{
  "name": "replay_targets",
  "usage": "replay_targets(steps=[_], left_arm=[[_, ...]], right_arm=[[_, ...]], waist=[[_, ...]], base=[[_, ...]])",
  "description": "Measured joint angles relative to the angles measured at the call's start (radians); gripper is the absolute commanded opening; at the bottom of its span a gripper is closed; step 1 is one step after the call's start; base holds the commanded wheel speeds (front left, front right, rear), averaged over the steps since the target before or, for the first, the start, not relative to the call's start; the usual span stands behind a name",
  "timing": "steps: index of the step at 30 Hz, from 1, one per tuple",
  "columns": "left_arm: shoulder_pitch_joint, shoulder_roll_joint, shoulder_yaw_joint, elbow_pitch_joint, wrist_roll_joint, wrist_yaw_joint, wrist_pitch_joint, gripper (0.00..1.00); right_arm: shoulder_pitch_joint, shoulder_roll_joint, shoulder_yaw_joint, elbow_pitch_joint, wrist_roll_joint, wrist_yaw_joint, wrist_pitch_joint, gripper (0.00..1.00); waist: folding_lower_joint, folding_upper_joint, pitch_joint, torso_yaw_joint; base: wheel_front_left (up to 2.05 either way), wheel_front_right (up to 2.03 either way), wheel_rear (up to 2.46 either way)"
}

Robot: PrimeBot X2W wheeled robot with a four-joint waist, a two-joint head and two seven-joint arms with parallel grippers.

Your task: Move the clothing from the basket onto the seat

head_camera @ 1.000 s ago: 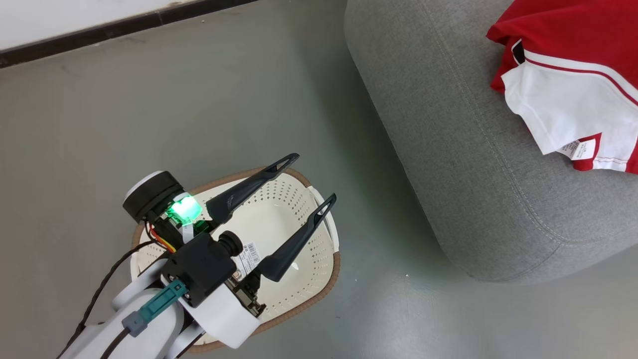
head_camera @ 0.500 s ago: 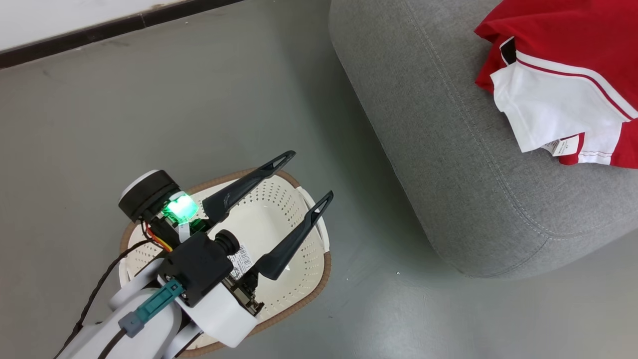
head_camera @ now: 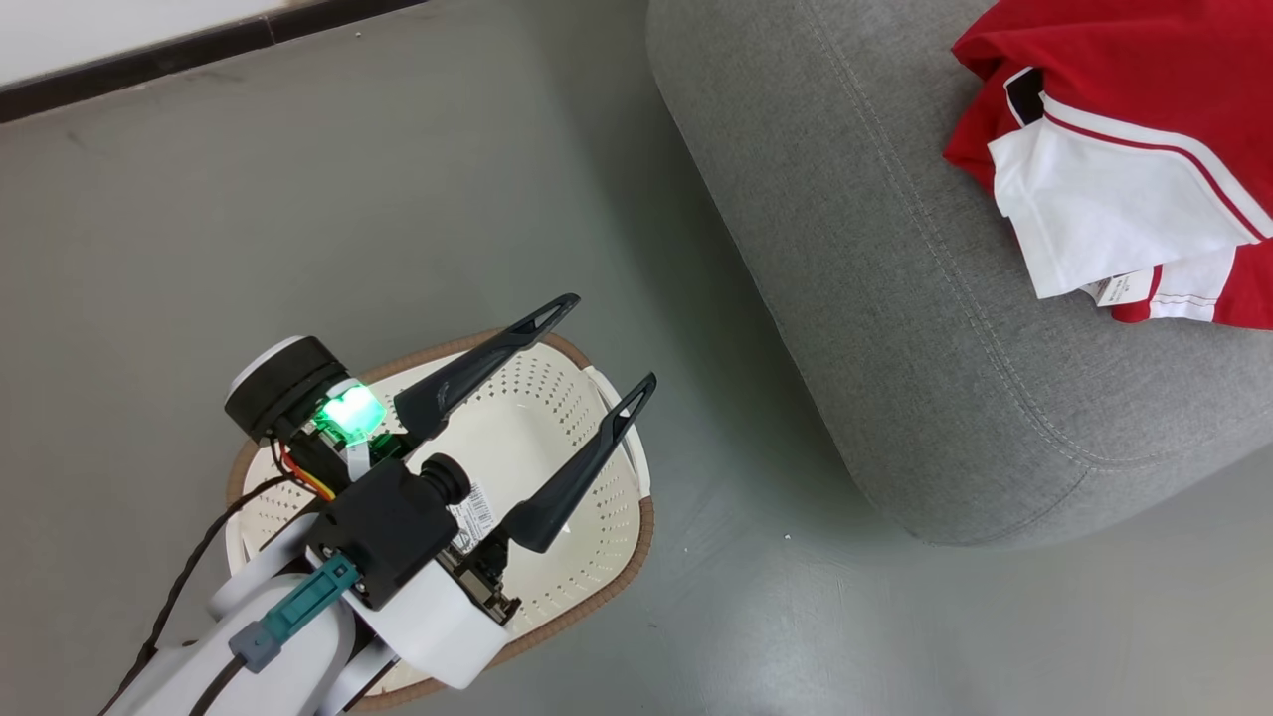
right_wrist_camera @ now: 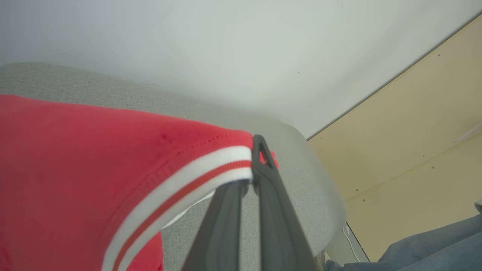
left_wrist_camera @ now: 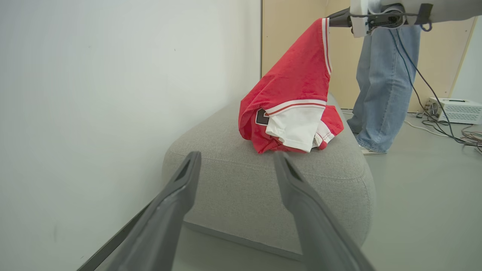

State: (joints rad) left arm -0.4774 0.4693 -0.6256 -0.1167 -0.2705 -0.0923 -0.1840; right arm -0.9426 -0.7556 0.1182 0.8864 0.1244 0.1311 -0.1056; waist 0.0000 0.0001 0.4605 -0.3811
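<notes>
Above basket (head_camera: 597, 557), left gripper (head_camera: 612, 338) spread wide, empty; right gripper (right_wrist_camera: 254, 167) pinching clothing (right_wrist_camera: 94, 169) trim over seat (right_wrist_camera: 301, 180).

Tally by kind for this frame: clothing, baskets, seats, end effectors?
clothing bundle: 1
laundry basket: 1
grey seat: 1
end effectors: 2, left end effector open, right end effector shut on the clothing bundle
Total: 5

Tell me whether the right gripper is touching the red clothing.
Touching. In the right wrist view, the right gripper has its jaws shut on the striped hem of the clothing, fabric pinched between them.
</notes>
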Motion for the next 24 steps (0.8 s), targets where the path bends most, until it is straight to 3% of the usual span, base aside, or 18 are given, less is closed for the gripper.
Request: replay_targets(steps=[13,24], left_arm=[[0.0,0.015,0.0,-0.014,0.0,0.0,0.017,1.0],[0.002,0.026,0.0,-0.029,0.0,0.001,0.026,1.0]], right_arm=[[-0.002,0.029,0.023,0.028,-0.054,0.0,0.01,0.0],[-0.005,0.021,0.129,0.045,-0.185,0.0,0.068,0.0]], waist=[[0.0,0.0,0.018,-0.006],[0.0,0.0,0.036,0.003]], base=[[0.0,0.0,0.0],[0.0,0.0,0.0]])
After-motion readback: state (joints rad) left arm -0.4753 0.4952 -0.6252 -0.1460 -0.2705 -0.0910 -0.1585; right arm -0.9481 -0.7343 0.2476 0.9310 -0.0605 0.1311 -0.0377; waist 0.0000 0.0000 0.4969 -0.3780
